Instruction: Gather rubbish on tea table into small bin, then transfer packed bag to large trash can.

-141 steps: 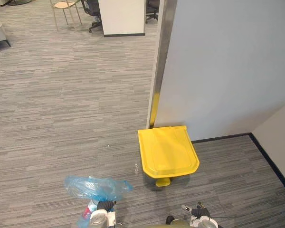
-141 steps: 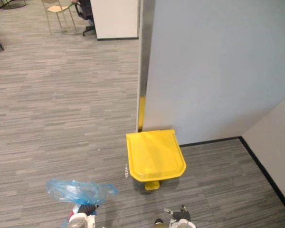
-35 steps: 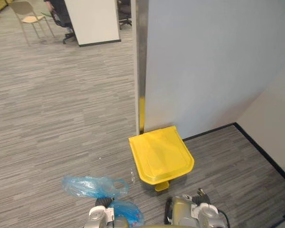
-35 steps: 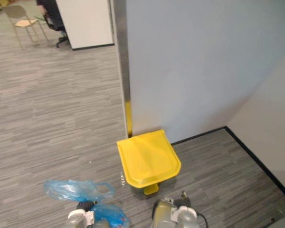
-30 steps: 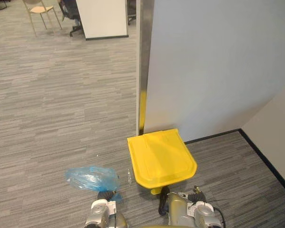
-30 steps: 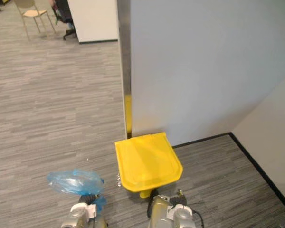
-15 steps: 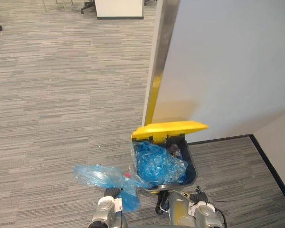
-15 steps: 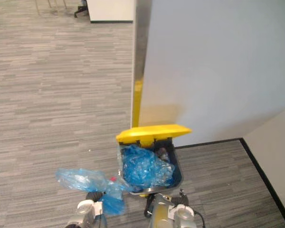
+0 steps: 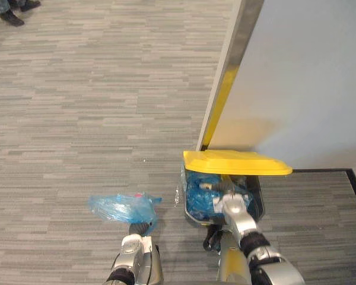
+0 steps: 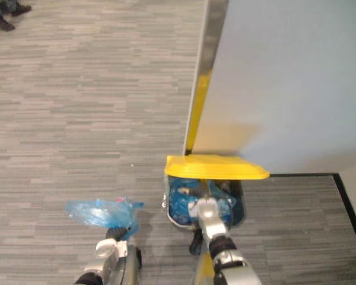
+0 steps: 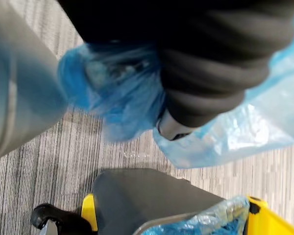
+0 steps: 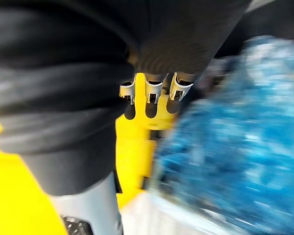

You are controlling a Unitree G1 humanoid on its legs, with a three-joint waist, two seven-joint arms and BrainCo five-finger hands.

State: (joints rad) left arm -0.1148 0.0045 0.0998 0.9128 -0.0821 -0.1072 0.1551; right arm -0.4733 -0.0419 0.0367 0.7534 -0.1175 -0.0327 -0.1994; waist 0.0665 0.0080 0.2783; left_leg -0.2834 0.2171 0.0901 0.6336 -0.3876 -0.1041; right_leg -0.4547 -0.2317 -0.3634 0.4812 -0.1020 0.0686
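Since half a second ago the right hand (image 9: 229, 203) has come up from low in front of the trash can (image 9: 257, 205) and over its open top. The yellow lid (image 9: 234, 162), flat shut a second ago, stays raised, and the whole view has swung, so the can now sits further right. At the far upper left a person's shoes (image 9: 12, 16) stand on the grey striped carpet (image 9: 77, 119). Lower down, left of the can and apart from it, the blue bag (image 9: 121, 206) is held up off the carpet, with a bit of pink showing at its top. Its neck is bunched in the left hand (image 9: 139, 228), which is clenched around the plastic. In the left wrist view the blue film (image 11: 112, 93) bulges out beside the dark cover. The can stands against the foot of the pale wall panel (image 9: 302, 89), beside that panel's metal edge (image 9: 237, 41). Its lid is tipped up over the opening, and a crumpled blue liner (image 9: 199, 199) fills the inside. The right hand reaches under the lid's front edge, just above the liner. In the right wrist view its fingers (image 12: 152, 105) point out in a loose row with nothing between them, yellow plastic past them and the blue liner to one side.
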